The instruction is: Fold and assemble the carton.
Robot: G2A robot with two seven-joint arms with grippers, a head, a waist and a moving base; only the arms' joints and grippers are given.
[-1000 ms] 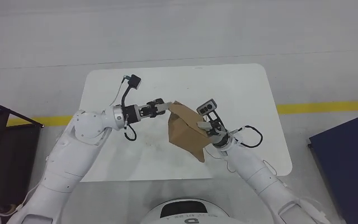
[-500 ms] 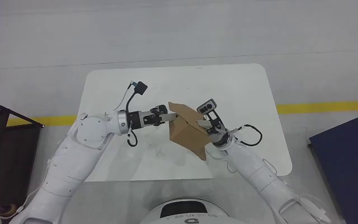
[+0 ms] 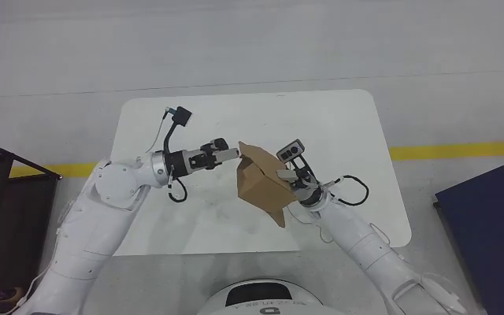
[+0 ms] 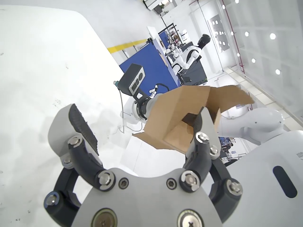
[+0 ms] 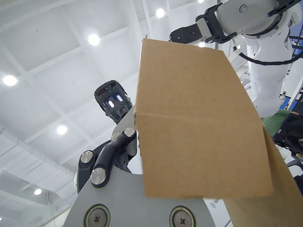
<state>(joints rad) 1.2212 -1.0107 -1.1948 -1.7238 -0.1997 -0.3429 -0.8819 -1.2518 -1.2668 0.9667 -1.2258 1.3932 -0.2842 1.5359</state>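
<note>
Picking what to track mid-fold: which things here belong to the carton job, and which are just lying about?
Job:
- brown cardboard carton, tilted
- right gripper, shut on it
- left gripper, open at its flap

Lying about:
- white rounded table
- yellow floor stripe
- black frame on the floor
- dark blue panel on the floor

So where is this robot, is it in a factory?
Probably a big robot lab or workshop hall: a high white ceiling with round lights, a yellow line on the grey floor, and another white robot standing by blue partitions.
</note>
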